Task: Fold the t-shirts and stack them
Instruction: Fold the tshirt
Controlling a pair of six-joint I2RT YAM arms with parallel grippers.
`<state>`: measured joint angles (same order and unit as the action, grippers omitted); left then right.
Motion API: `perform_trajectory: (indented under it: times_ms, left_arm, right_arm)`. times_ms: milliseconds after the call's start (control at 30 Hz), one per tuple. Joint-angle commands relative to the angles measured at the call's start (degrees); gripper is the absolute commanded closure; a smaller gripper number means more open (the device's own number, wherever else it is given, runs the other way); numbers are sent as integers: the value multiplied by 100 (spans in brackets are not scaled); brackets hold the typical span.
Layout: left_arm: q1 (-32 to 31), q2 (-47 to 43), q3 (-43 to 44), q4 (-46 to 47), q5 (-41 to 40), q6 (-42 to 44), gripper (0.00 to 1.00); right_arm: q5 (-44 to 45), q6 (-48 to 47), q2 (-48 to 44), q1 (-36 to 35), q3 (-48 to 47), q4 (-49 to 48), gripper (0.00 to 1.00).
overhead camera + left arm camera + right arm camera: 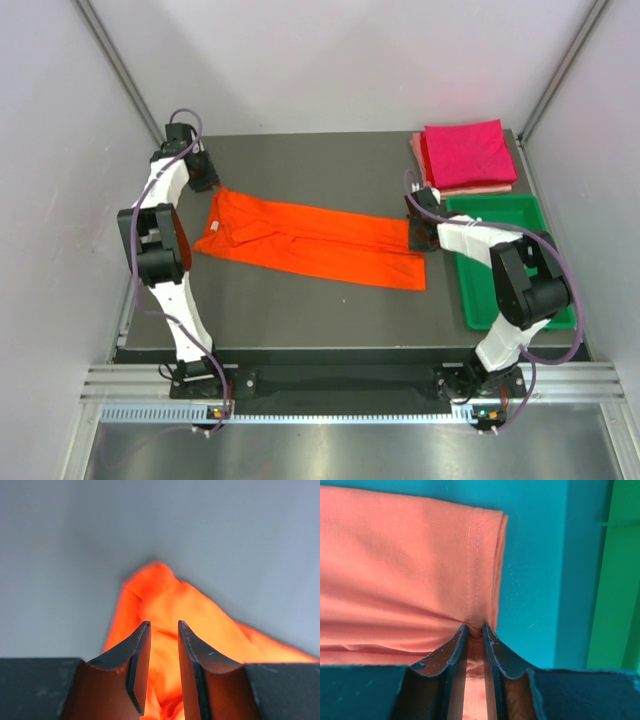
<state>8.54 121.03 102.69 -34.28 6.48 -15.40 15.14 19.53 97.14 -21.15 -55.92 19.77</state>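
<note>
The bright orange t-shirt (310, 240) lies folded lengthwise into a long strip across the dark table, stretched between both grippers. My left gripper (214, 187) is at its far-left end; in the left wrist view the jaws (164, 625) are part open over bunched orange cloth (165, 595) raised off the table. My right gripper (415, 228) pinches the stitched hem at the strip's right end (473, 627), with the shirt (395, 555) flat ahead of it. The folded magenta shirt (465, 152) lies on the folded pale pink shirt (416, 155) at the back right.
A green plastic tray (490, 290) sits along the table's right side, beside my right arm, and shows at the right edge of the right wrist view (615, 580). Grey walls close in the table (300, 310) on the left, back and right.
</note>
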Motion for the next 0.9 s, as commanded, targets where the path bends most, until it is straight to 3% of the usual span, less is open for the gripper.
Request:
perform_trajectory:
  times_ms: [0, 200, 300, 633, 867]
  left_arm:
    - [-334, -1088, -659, 272, 229, 265, 66]
    - [-633, -1302, -1646, 388, 1064, 195, 65]
    - [-765, -1065, -1665, 186, 1346, 169, 66]
    - [-993, -440, -1568, 36, 1312, 125, 67]
    - [-1301, -878, -1945, -96, 1250, 134, 67]
  right_arm:
    - [-45, -90, -161, 84, -121, 185, 80]
    - [-239, -81, -389, 76, -94, 141, 76]
    - [-344, -99, -599, 76, -103, 159, 74]
    - [-512, -177, -1119, 67, 46, 124, 71]
    - [-485, -221, -1259, 67, 29, 168, 70]
